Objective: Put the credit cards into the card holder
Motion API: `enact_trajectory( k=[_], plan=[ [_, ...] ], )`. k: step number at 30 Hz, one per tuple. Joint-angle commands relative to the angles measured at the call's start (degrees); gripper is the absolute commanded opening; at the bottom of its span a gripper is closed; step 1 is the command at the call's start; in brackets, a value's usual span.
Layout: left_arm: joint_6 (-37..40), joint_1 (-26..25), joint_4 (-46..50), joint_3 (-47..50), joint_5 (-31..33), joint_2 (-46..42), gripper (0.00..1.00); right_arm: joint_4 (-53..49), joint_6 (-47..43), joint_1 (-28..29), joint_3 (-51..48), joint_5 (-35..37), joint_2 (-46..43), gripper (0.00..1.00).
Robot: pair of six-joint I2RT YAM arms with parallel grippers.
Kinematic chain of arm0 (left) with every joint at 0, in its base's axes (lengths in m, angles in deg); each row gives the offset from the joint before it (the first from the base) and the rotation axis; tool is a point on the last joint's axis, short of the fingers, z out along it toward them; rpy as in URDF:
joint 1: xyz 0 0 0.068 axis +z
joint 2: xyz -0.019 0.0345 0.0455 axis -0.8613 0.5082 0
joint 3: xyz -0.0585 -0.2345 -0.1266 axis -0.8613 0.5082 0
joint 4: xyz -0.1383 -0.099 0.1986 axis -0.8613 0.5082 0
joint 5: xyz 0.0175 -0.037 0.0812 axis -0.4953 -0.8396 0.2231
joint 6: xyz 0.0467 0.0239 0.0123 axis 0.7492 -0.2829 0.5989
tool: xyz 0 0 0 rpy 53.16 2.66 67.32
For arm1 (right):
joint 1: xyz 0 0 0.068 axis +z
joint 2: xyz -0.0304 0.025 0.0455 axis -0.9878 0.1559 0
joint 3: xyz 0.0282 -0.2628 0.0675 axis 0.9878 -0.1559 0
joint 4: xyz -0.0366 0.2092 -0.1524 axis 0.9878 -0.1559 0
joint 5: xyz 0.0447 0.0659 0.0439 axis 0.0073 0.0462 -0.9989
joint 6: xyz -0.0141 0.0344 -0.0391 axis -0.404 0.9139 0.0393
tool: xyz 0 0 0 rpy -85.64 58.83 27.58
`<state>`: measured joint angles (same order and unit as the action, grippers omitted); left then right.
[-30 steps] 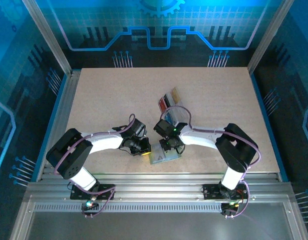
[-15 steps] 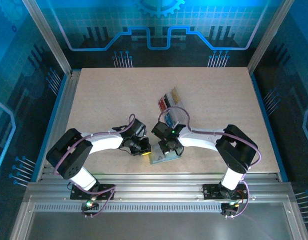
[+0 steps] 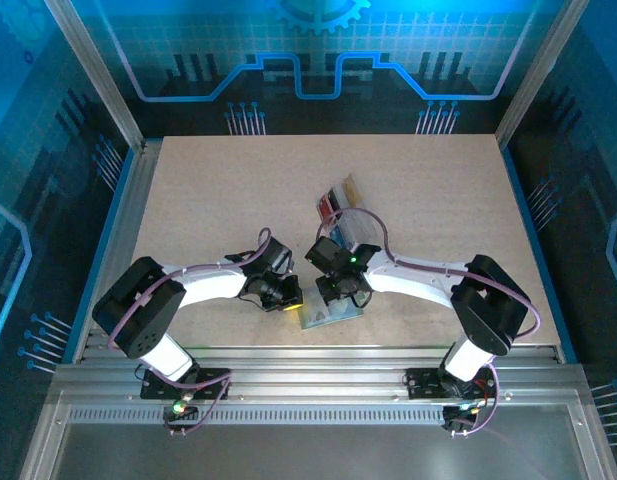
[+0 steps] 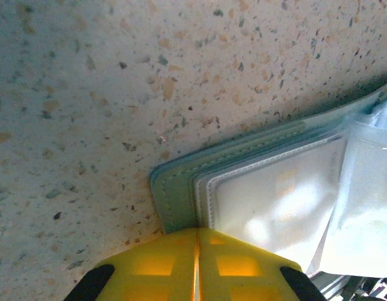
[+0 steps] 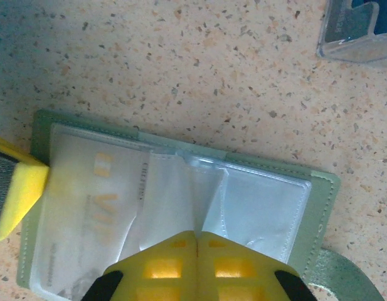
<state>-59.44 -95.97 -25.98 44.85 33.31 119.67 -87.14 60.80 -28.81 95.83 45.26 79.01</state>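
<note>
Two arms: both reached inward over the near middle of the tabletop [image 3: 218, 200], wrists close together.
Card holder [image 3: 326, 318]: lay open and flat near the front edge, just below the two pincers (green cover down, clear sleeves up).
Left pincer [image 4: 196, 254]: closed, yellow fingers pressed together, tips on the left edge of the green cover; whether it pinched that edge could not be told.
Right pincer [image 5: 197, 251]: closed too, tips meeting where a loose sleeve [image 5: 174, 194] rose from the middle fold (a real grip on it could not be told).
Print: faint gold marks and lettering showed through the left-hand pocket.
Snap tab [image 5: 344, 279]: stuck out past the right edge.
Credit cards [image 3: 340, 197]: stood in coloured stacks in a clear tray [image 5: 353, 37], farther back, apart from the open cover.
</note>
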Motion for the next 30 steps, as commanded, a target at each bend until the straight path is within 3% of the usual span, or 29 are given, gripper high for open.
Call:
enact_trajectory(
  k=[1, 8, 14, 19, 25, 30],
  plan=[
    [0.46, -0.53, 0.29, 1.05, 0.25, 0.82, 0.09, -1.62, -0.76, 0.67, 2.32, -1.63, -1.58, 0.0],
    [0.05, -0.55, -0.68, 0.91, -0.2, 1.27, 0.09, -1.27, -0.27, 0.68, 2.41, -4.12, -1.3, 0.0],
    [-0.02, -0.58, -0.85, 0.99, -0.2, 1.27, 0.09, -3.67, 1.1, 0.48, 2.41, -0.35, -0.55, 0.08],
    [-0.25, -0.56, -1.33, 1.6, -0.18, 1.26, 0.09, -0.39, 1.19, 0.42, 0.98, -5.3, -1.77, 0.19],
    [-0.48, -0.57, -1.73, 1.64, -0.29, 1.44, 0.09, 0.99, 1.72, 0.31, 0.29, -7.54, -1.83, 0.18],
    [-0.37, -0.58, -1.81, 1.58, -0.33, 1.61, 0.09, 1.55, 1.85, 0.35, 0.06, -9.82, -1.71, 0.26]
  ],
)
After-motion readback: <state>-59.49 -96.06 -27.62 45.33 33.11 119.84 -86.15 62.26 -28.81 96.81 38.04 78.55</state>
